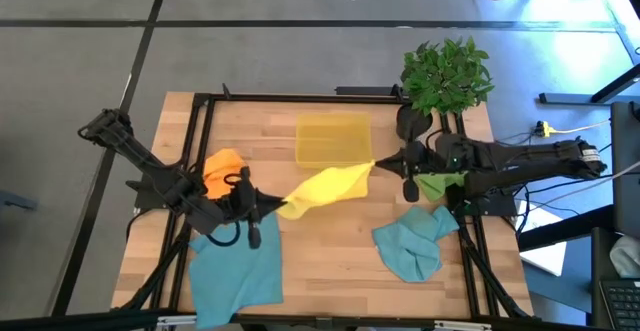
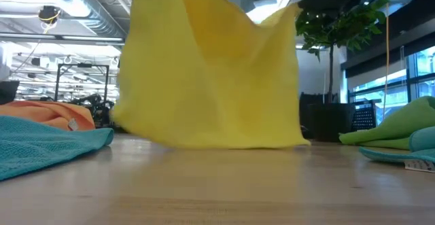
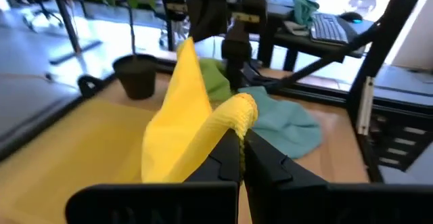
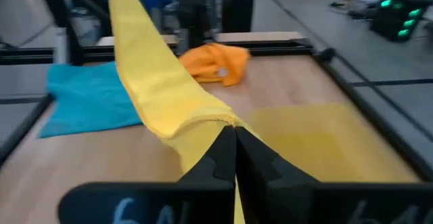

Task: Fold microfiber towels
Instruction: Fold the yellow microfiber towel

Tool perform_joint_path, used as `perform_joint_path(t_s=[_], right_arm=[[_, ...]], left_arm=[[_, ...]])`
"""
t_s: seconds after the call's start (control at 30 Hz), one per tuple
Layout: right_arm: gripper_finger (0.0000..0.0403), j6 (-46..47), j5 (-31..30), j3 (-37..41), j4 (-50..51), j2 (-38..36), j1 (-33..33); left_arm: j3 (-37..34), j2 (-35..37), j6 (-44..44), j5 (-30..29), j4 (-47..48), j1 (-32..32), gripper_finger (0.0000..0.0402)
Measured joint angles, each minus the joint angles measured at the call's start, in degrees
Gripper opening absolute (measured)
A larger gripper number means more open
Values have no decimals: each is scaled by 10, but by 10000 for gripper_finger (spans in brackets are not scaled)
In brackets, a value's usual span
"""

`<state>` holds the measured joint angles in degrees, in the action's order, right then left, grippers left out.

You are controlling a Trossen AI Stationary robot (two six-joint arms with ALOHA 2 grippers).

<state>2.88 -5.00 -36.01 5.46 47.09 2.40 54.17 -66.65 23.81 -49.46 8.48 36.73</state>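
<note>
A yellow towel [image 1: 325, 186] is stretched in the air between my two grippers over the table's middle. My left gripper [image 1: 277, 207] is shut on its left end and my right gripper [image 1: 378, 164] on its right end. In the low view the yellow towel [image 2: 211, 68] hangs as a broad sheet with its lower edge close to the tabletop. An orange towel [image 1: 222, 165] lies bunched behind my left gripper. One teal towel [image 1: 235, 271] lies flat at the near left, and another [image 1: 410, 246] lies crumpled at the near right. A green towel [image 1: 440, 183] lies under my right arm. My left gripper pinches a bunched corner of the yellow towel [image 3: 241, 113] between its two fingertips [image 3: 230, 153], coming nearly level from the table's left. The cloth runs away from it, lifted, toward the other gripper. My right gripper pinches the towel's opposite gathered edge [image 4: 215, 120] between its two fingers [image 4: 223, 149], coming nearly level from the table's right. The cloth rises away from it as a fairly taut band, with a flap hanging below.
A translucent yellow bin [image 1: 333, 139] stands at the far middle of the table. A potted plant [image 1: 446, 71] stands at the far right corner. Bare wood [image 1: 330, 261] shows at the near middle between the two teal towels.
</note>
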Motion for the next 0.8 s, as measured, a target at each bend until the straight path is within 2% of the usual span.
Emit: perform_joint_path(t_s=[0.13, 0.2, 0.27, 0.43, 0.57, 0.63, 0.7, 0.77, 0.8], right_arm=[[2, 17, -4, 0, 0, 0, 53], [2, 16, -36, 0, -3, 0, 88], [2, 15, -72, 0, -8, 0, 123], [2, 31, -89, -5, -15, 0, 178], [2, 29, -93, -24, -18, 0, 211], [2, 25, -114, -38, -7, 0, 217], [2, 23, -146, -54, 12, 0, 215], [2, 29, -184, -65, 49, 0, 199], [2, 33, -200, -68, 66, 0, 188]], left_arm=[[0, -1, 63, 33, -4, 9, 0], [0, -2, 97, 61, -6, 15, 0], [0, -13, 112, 64, -17, 24, 0], [0, -37, 98, 68, -79, 47, 0], [0, -50, 33, 61, -164, 67, 0], [0, -50, -14, 22, -181, 76, 0], [0, -47, -52, -62, -169, 81, 0], [0, -40, -59, -130, -120, 77, 0], [0, -36, -41, -146, -87, 69, 0]])
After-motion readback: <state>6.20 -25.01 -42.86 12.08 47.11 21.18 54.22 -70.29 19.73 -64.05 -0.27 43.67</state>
